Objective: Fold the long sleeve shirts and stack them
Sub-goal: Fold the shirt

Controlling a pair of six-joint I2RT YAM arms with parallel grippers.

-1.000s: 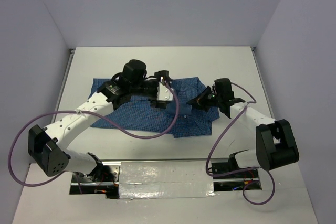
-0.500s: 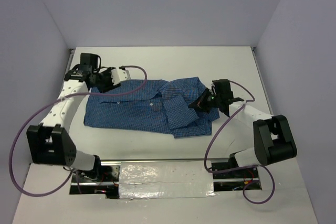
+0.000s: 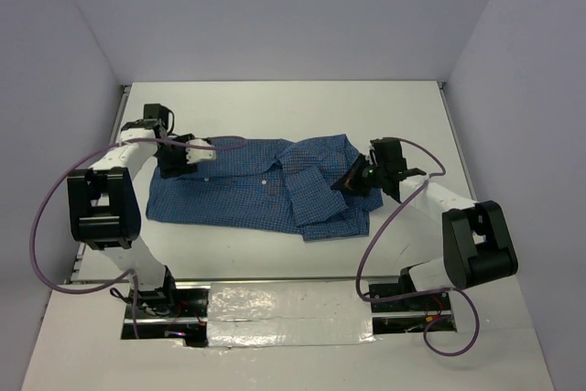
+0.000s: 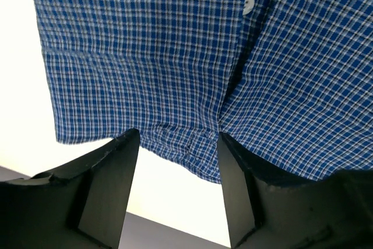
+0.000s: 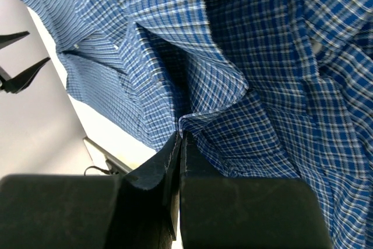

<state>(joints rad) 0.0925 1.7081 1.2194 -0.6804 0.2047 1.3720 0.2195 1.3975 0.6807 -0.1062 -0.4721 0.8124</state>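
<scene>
The blue checked long sleeve shirt (image 3: 247, 191) lies spread across the middle of the white table (image 3: 293, 107), with a folded part at its right. My left gripper (image 3: 201, 151) is open at the shirt's far left top edge. In the left wrist view the shirt's hem (image 4: 175, 56) lies between its fingertips (image 4: 178, 144), with a white button (image 4: 248, 5) further up. My right gripper (image 3: 348, 182) is shut on a fold of the shirt at its right side. In the right wrist view (image 5: 181, 137) the cloth (image 5: 262, 56) is pinched at the tips.
Grey walls close in the table on the left, back and right. A shiny metal strip (image 3: 284, 304) runs along the near edge between the arm bases. Purple cables (image 3: 385, 226) loop beside each arm.
My left arm swung from over the shirt's middle to its far left edge, and the shirt now lies spread out to the left. My right gripper stayed put, holding the fold.
</scene>
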